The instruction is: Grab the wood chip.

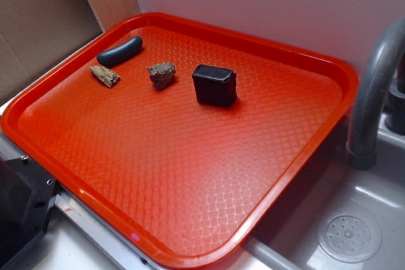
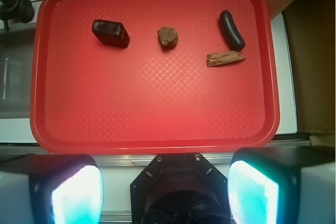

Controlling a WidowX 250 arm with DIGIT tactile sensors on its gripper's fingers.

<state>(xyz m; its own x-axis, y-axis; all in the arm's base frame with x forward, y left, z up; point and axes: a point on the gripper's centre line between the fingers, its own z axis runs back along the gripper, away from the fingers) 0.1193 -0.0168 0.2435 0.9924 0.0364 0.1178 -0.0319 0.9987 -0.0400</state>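
Poised high above the red tray [image 2: 42, 77] with gripper [image 2: 165, 187] spread wide and empty, approach not yet begun: wood chip [image 2: 225, 59] just beside the dark blue-grey oblong [image 2: 231, 30], calling for travel over and descent onto the sliver.

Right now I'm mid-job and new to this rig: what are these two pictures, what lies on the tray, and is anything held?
One picture looks from outside, down at the red plastic tray beside a sink. The other comes from a camera on the robot arm's wrist; the gripper shows along the bottom edge, jaws apart, holding nothing. On the tray lie four things: a tan fibrous wood chip, a smooth dark blue-grey oblong close beside it, a lumpy grey-brown rock and a black block.
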